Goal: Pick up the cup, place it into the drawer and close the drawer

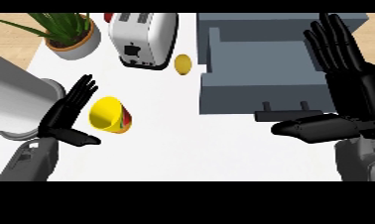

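A yellow cup lies on its side on the white counter, its mouth turned toward the left and a red and green pattern on its outside. My left hand is just left of it, open, fingers straight and pointing up-right, thumb below the cup, not holding it. The grey drawer stands pulled out at the right, its front panel with two dark handle posts facing me. My right hand is raised over the drawer's right side, open, fingers up and thumb pointing left.
A white toaster stands behind the cup. A potted plant is at the back left. A small yellow lemon lies between toaster and drawer. A grey metal container sits at the left edge.
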Robot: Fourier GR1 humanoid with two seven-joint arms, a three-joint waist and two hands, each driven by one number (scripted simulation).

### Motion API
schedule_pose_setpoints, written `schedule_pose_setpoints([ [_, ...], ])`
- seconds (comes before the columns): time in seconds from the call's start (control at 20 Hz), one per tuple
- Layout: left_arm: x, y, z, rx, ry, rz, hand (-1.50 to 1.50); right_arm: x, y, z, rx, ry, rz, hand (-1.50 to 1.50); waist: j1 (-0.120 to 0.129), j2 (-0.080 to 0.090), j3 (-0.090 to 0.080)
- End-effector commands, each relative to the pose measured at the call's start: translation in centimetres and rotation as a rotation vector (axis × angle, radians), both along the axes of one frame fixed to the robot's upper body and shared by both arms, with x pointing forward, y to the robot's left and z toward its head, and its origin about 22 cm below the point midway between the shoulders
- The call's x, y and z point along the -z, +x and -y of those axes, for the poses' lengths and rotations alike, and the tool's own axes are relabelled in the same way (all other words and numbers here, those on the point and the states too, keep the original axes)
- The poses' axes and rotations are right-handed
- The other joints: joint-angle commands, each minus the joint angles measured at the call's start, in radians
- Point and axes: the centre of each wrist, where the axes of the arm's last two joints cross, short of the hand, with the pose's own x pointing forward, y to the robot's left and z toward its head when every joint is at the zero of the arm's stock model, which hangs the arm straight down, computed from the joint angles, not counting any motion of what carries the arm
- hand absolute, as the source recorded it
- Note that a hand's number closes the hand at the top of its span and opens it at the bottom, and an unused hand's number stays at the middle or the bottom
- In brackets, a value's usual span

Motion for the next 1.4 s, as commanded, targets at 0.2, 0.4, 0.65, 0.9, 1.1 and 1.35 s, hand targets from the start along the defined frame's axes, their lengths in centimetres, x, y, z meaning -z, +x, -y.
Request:
schedule_pose_setpoints([
  [0.2,3.9,-1.7,1.9,0.009,-0.027,0.045,-1.50,-0.6,-0.3,0.4,-0.004,-0.001,-0.009,-1.50,-0.006,0.002,-0.001],
  [0.4,3.3,0.0,2.9,0.004,-0.023,0.060,-1.50,-0.6,0.2,-0.5,-0.023,0.020,-0.007,-1.50,-0.015,0.007,-0.002],
  [0.65,3.5,-1.0,1.5,0.017,-0.059,0.075,-1.50,-0.6,0.3,1.1,-0.025,0.003,-0.017,-1.50,-0.015,0.007,-0.002],
  [0.9,4.2,-1.0,2.9,-0.001,-0.066,0.102,-1.50,-0.3,0.1,0.6,-0.022,0.011,0.002,-1.50,-0.020,0.009,-0.003],
  [1.1,4.7,-1.6,2.9,0.045,-0.050,0.084,-1.50,-1.4,0.5,1.0,-0.006,0.007,0.010,-1.50,-0.018,0.008,-0.003],
  [1.35,5.4,-1.2,5.5,0.060,-0.091,0.081,-1.50,-0.8,0.1,0.6,-0.023,-0.009,0.007,-1.50,-0.031,0.013,-0.005],
])
